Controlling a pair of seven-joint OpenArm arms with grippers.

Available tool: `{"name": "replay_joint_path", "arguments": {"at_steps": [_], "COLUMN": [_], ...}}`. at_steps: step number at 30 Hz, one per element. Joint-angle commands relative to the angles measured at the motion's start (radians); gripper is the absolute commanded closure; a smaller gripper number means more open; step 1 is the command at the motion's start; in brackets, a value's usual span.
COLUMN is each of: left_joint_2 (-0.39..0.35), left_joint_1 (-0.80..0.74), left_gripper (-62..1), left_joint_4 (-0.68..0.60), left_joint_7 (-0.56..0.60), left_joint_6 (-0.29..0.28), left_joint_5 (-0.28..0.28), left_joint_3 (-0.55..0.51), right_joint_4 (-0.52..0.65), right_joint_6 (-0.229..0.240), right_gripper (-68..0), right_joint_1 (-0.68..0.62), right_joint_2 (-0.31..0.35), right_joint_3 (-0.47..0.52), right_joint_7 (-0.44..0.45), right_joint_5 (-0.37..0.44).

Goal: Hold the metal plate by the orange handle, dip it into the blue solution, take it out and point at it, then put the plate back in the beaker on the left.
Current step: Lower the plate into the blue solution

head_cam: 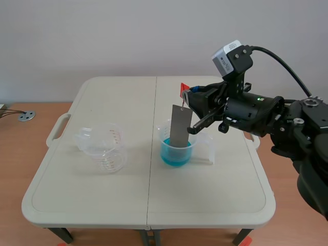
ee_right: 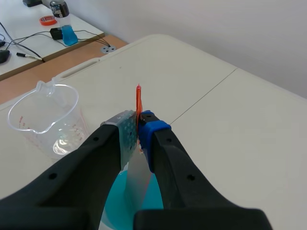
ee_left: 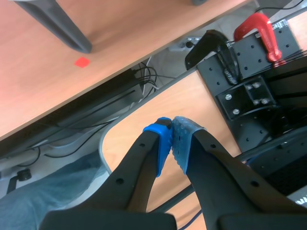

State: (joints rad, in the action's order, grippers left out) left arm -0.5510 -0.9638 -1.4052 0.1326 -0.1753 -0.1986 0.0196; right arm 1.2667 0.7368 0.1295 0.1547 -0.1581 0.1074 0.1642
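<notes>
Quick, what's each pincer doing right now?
Left pincer: closed, holding nothing.
Right pincer: closed on the orange handle of the metal plate.

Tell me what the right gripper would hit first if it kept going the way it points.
Likely nothing: the right gripper, shut on the orange handle, points roughly level across the table, apparently above the blue-solution beaker. Depth is unclear, and the hanging plate could catch the blue-solution beaker.

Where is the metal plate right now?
Scene view, just right of centre: the metal plate hangs from the right gripper, lower end inside the beaker of blue solution.
</notes>
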Motion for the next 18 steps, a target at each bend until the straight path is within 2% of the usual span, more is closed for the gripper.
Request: {"name": "replay_joint_path", "arguments": {"at_steps": [1,9,18], "left_joint_2": [0.005,0.005,0.005], "left_joint_1": [-0.014,-0.014,-0.014], "left_gripper": [-2.7,-2.7,-2.7], "left_joint_4": [-0.018,-0.013,-0.013], "left_joint_7": [0.022,0.022,0.022], "left_joint_6": [0.001,0.001,0.001], "left_joint_5": [0.000,0.000,0.000], "left_joint_3": [-0.006,-0.006,-0.006], "right_joint_4": [-0.006,-0.034,-0.034], "right_joint_6": [0.009,0.009,0.009], "right_gripper": [-1.5,-1.5,-1.5], "right_joint_1": [0.014,0.014,0.014], "right_joint_2": [-0.006,-0.014,-0.016], "right_joint_3": [0.006,0.006,0.006], "right_joint_7": [0.013,0.036,0.039], "right_joint_5": [-0.012,-0.051,-0.053]}}
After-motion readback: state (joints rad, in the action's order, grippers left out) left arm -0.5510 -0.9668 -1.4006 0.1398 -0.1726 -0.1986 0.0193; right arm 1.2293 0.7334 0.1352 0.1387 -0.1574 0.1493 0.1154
